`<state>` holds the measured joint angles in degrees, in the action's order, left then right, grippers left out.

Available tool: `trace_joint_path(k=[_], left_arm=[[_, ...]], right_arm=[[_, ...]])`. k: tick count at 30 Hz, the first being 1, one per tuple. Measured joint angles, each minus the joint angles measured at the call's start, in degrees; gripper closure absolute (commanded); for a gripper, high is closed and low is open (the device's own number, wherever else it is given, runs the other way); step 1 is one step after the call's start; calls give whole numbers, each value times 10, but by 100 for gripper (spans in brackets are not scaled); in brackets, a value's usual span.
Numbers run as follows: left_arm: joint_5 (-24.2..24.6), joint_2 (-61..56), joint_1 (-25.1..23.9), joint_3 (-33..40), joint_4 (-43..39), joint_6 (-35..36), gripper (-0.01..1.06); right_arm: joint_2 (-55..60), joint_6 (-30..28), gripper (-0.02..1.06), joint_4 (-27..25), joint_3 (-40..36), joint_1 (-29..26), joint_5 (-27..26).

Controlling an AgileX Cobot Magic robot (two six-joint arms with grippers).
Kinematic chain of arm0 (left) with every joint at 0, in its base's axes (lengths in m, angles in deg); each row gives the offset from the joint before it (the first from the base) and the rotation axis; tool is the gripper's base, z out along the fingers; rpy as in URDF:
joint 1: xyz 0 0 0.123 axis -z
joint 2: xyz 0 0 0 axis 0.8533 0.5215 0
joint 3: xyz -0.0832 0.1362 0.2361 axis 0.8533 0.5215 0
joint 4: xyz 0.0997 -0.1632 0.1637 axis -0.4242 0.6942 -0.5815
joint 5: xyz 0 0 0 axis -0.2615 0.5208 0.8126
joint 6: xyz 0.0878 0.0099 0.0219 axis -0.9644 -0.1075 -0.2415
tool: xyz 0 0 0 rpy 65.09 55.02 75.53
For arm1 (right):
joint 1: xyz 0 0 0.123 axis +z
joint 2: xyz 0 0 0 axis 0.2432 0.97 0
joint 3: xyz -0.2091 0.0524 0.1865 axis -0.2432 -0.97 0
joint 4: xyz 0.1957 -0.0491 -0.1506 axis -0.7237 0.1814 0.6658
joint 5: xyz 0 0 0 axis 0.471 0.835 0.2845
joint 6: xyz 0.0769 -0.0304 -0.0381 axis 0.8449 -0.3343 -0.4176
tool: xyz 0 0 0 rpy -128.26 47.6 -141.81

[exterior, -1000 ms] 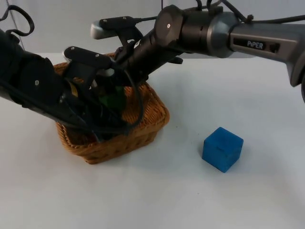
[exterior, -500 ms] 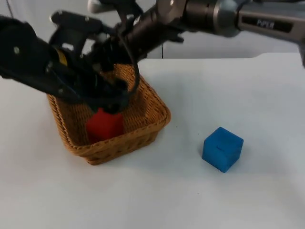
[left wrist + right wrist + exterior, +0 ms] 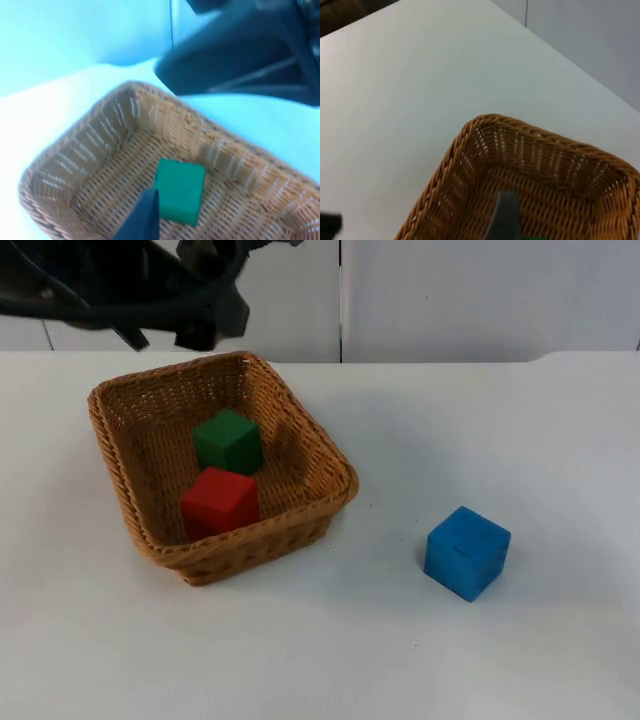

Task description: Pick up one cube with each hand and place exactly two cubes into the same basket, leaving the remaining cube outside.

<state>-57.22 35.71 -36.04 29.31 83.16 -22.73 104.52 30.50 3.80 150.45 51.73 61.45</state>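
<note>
Two cubes (image 3: 228,440) (image 3: 219,502) sitting in basket (image 3: 320,455), one behind the other; third cube (image 3: 466,551) lying on table (image 3: 520,420), right of basket.

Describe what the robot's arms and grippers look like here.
Both arms are black. In the top view the left arm is a dark, blurred mass at the table's far edge, above the basket. In each wrist view a slim, dark, tapered fingertip stands over the basket. No markings can be read.
</note>
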Motion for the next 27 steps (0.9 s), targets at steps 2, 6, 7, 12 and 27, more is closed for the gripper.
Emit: trace_joint_path(k=[2, 6, 7, 12, 27], left_arm=[[8, -20, 0, 0, 0, 0, 10], [24, -42, 0, 0, 0, 0, 10], [30, -46, 0, 0, 0, 0, 10], [45, -52, 0, 0, 0, 0, 10], [102, -101, 0, 0, 15, 0, 10]], right_arm=[[-7, 8, 41, 11, 0, 0, 22], [-20, 32, 41, 47, 0, 0, 54], [-25, 40, 41, 54, 0, 0, 62], [-44, 46, 41, 64, 0, 0, 92], [-70, 61, 41, 78, 0, 0, 203]])
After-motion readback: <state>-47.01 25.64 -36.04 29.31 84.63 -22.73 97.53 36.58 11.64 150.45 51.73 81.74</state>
